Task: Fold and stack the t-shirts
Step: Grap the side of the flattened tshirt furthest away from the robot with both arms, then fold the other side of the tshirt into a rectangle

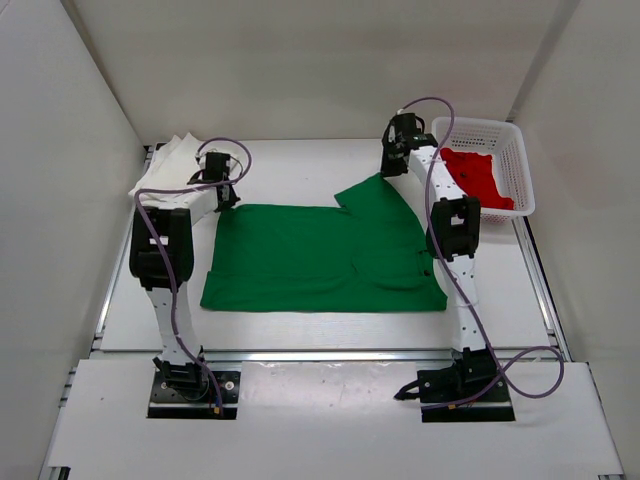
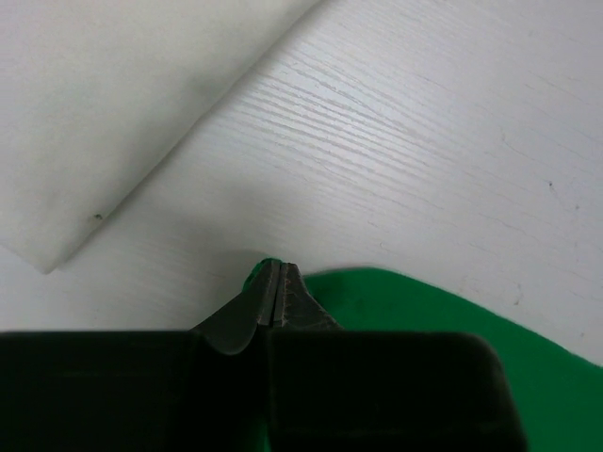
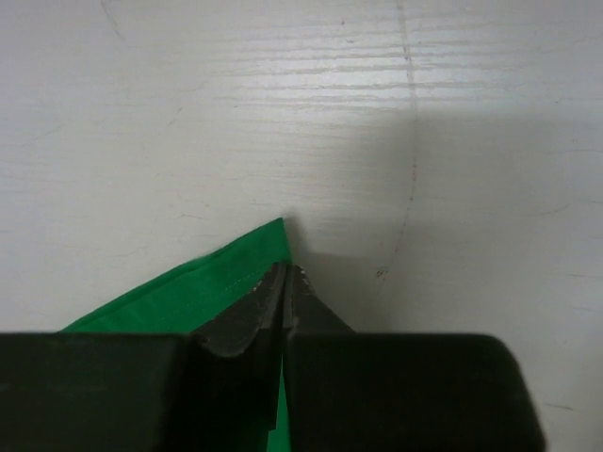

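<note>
The green t-shirt (image 1: 320,260) lies spread flat in the middle of the table, one sleeve pointing to the back right. My left gripper (image 1: 228,197) is at its back left corner, jaws shut with green cloth (image 2: 452,320) pinched at the tips (image 2: 275,273). My right gripper (image 1: 390,165) is at the sleeve tip, shut (image 3: 285,278) on the green hem corner (image 3: 188,297). The white t-shirt (image 1: 170,165) lies folded at the back left, just beyond the left gripper (image 2: 122,94). The red t-shirt (image 1: 478,178) sits crumpled in the basket.
A white plastic lattice basket (image 1: 512,140) stands at the back right, close beside the right arm. White walls enclose the table on three sides. Bare tabletop (image 1: 300,165) shows between the two grippers behind the green shirt.
</note>
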Action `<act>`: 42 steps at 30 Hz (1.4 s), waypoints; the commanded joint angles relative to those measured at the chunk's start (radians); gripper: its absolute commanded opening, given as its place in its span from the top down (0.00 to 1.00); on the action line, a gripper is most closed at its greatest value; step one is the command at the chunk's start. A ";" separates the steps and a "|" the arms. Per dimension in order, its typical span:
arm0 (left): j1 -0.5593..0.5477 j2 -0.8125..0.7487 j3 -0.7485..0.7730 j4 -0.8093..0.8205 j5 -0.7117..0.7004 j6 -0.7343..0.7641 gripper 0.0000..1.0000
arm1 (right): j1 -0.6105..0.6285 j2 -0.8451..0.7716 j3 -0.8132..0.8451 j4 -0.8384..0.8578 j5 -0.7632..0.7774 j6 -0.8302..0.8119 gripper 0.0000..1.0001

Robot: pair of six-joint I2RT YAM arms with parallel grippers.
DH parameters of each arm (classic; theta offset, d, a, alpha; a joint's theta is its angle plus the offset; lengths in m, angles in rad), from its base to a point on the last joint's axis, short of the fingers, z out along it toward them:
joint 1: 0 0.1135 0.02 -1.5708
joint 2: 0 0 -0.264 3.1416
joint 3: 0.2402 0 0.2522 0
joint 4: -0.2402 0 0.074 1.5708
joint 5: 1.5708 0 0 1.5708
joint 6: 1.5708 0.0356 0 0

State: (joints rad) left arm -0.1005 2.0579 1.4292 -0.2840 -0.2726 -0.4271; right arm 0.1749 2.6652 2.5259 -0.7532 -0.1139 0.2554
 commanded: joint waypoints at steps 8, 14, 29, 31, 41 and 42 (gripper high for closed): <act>0.019 -0.189 -0.098 0.060 0.049 -0.018 1.00 | 0.017 -0.172 -0.044 -0.216 -0.055 -0.030 1.00; 0.018 -0.235 -0.138 0.077 0.067 -0.030 1.00 | 0.040 -0.673 -0.730 0.192 -0.018 -0.007 1.00; 0.068 -0.407 -0.314 0.089 0.036 -0.012 1.00 | 0.002 -1.136 -1.347 0.391 -0.010 0.131 1.00; 0.077 -0.429 -0.340 0.083 0.024 -0.009 1.00 | -0.006 -1.226 -1.407 0.402 -0.023 0.139 1.00; 0.077 -0.550 -0.403 0.065 0.026 -0.009 1.00 | -0.011 -1.481 -1.578 0.377 -0.032 0.142 1.00; 0.074 -0.558 -0.400 0.062 0.051 -0.009 1.00 | -0.018 -1.487 -1.593 0.379 -0.042 0.133 1.00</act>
State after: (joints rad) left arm -0.0257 1.5688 1.0195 -0.2173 -0.2279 -0.4416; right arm 0.1738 1.2217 0.9585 -0.4095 -0.1478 0.3893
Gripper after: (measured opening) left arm 0.076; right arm 0.004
